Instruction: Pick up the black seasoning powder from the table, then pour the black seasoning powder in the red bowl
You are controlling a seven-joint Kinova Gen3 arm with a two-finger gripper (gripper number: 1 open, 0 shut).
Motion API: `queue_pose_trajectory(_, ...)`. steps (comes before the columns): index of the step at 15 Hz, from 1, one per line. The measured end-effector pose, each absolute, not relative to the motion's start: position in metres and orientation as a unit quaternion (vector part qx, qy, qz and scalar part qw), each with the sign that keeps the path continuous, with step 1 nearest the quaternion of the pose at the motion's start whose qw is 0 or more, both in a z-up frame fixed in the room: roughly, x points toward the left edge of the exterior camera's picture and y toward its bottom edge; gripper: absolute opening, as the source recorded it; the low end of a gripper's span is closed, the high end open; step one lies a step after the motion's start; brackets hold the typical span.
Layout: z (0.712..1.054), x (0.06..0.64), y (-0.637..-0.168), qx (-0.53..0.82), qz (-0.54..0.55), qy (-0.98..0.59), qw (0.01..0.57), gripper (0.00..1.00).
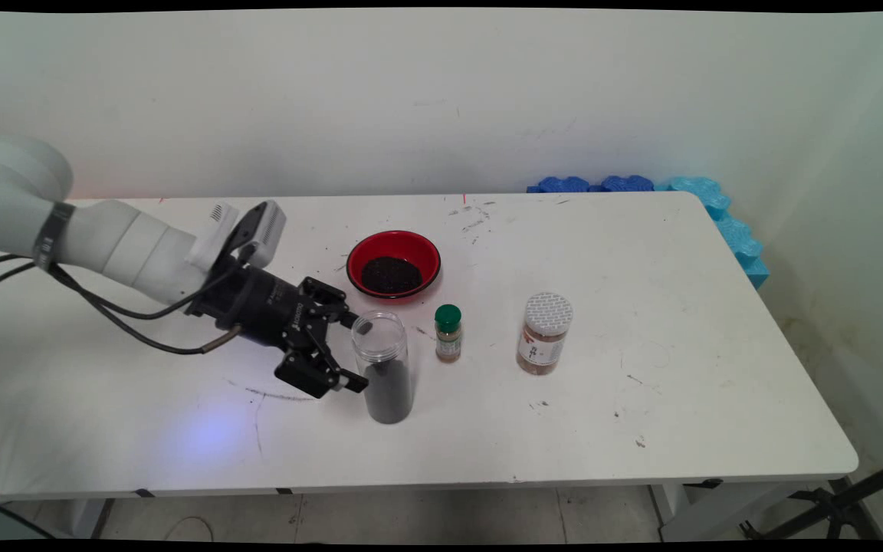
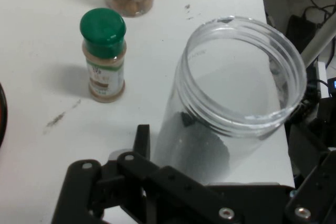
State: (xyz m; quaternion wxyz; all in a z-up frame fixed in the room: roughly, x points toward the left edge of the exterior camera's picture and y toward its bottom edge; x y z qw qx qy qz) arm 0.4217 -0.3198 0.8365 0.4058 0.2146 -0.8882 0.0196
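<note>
Claw (image 1: pixel 355 351) spread wide, fingers either side of open clear jar (image 1: pixel 385 368), nothing clamped.
Jar stands upright on white table (image 1: pixel 717 368), dark granules in its lower part. Just right of jar: small green-capped spice bottle (image 1: pixel 448 333); further right, white-lidded jar (image 1: pixel 545 333) of brown contents. Behind clear jar: red bowl (image 1: pixel 393 264) holding dark grains.
</note>
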Motion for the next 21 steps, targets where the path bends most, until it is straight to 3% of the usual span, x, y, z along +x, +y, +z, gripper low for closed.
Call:
queue_pose_trajectory(9, 0.826, 0.411, -0.329, 0.213, 0.018, -0.885, 0.414, 1.0)
queue_pose_trajectory(10, 0.826, 0.411, -0.329, 0.213, 0.018, -0.884, 0.415, 0.0)
queue_pose_trajectory(18, 0.835, 0.419, -0.329, 0.189, 0.017, -0.887, 0.421, 0.0)
queue_pose_trajectory(21, 0.852, 0.428, -0.331, 0.163, 0.025, -0.894, 0.418, 0.0)
